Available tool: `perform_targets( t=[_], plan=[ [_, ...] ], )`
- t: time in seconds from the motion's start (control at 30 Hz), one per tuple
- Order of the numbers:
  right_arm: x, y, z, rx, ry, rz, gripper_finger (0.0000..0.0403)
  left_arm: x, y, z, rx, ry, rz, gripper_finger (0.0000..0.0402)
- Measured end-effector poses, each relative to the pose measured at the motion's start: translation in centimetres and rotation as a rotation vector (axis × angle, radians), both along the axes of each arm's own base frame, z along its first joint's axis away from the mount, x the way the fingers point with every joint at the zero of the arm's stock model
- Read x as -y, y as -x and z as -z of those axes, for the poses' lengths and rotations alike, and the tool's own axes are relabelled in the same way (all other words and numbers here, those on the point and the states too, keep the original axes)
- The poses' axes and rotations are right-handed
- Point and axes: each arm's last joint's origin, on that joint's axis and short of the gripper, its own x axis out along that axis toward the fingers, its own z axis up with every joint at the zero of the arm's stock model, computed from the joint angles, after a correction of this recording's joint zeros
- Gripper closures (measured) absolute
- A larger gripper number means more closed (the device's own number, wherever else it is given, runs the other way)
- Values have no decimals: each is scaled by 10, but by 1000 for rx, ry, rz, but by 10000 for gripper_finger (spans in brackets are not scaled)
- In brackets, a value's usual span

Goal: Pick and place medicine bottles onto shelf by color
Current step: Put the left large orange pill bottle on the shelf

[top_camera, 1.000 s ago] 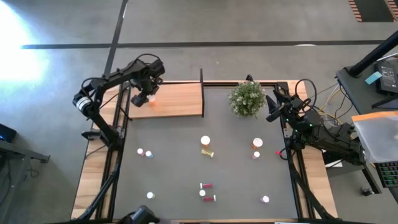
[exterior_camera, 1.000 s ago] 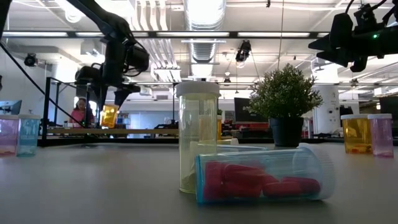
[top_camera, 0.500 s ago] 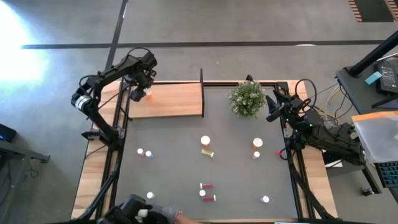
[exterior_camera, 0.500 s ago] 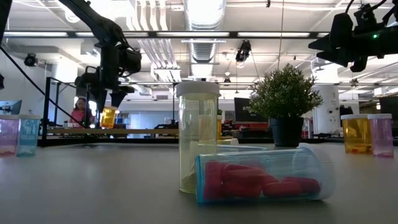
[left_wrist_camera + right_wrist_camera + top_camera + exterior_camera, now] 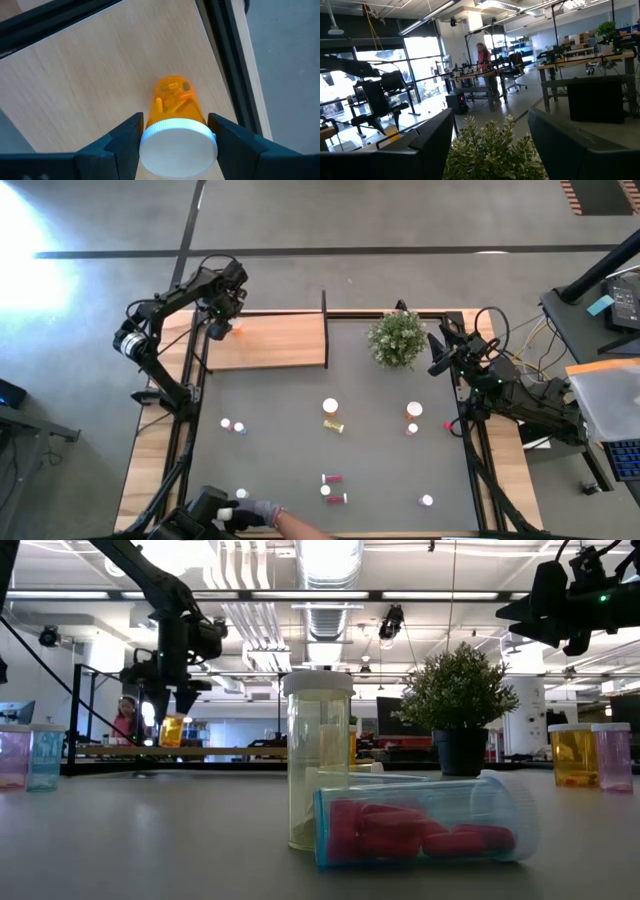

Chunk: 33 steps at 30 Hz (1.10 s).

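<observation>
Orange bottle (image 5: 176,111) between left fingers (image 5: 125,140)

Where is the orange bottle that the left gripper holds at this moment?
In the high view the orange bottle is in the left gripper, above the far left corner of the wooden shelf, far from the potted plant.

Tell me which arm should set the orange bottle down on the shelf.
Left. The left gripper already holds the orange bottle above the shelf; the right gripper waits open beside the potted plant.

Matt wooden shelf (image 5: 100,70), translucent bottle (image 5: 175,102)
</observation>
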Motion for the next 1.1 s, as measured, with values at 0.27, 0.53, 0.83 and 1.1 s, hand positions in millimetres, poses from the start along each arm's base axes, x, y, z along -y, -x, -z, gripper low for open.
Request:
perform_targets(
  t=[0.27,0.53,0.83,1.1],
  plan=[
    [0,0,0,0,0,0,154,1,1,2,-11,2,12,206],
    [0,0,0,0,0,0,154,1,1,4,-18,-2,57,206],
    [0,0,0,0,0,0,154,0,1,4,-38,-13,91,206],
    [0,0,0,0,0,0,154,-1,1,4,-50,-17,119,188]
  ],
)
